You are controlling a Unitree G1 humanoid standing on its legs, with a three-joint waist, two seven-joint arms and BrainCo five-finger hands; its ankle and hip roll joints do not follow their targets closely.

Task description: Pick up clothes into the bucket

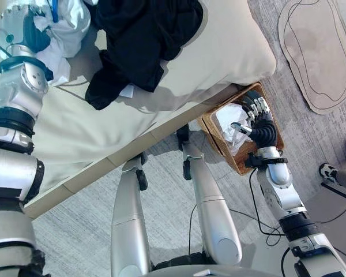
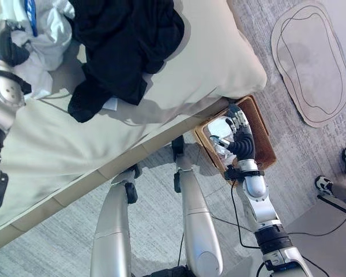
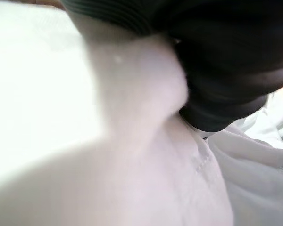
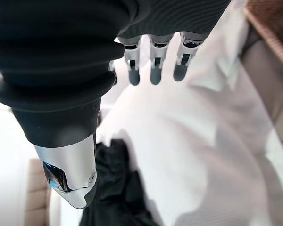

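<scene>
Clothes are split between bed and basket, so the job looks partly done. Furthest left, a crumpled white garment point(image 1: 63, 29) lies at the edge of the pale cream bed point(image 1: 92, 127), and the left hand point(image 1: 20, 26) is pressed into it; whether its fingers have closed on the cloth I cannot tell, since they are buried in the fabric. Just beside it to the right, a large black garment point(image 1: 141, 40) sprawls on the bed, untouched. Further right, on the grey carpeted floor point(image 1: 311, 144) against the bed's corner, stands the brown woven wicker basket point(image 1: 274, 130), already holding white cloth point(image 1: 228, 118). The right hand point(image 1: 258, 118) hovers over that cloth with fingers straight and spread, gripping nothing. Both garments on the bed remain to be moved.
</scene>
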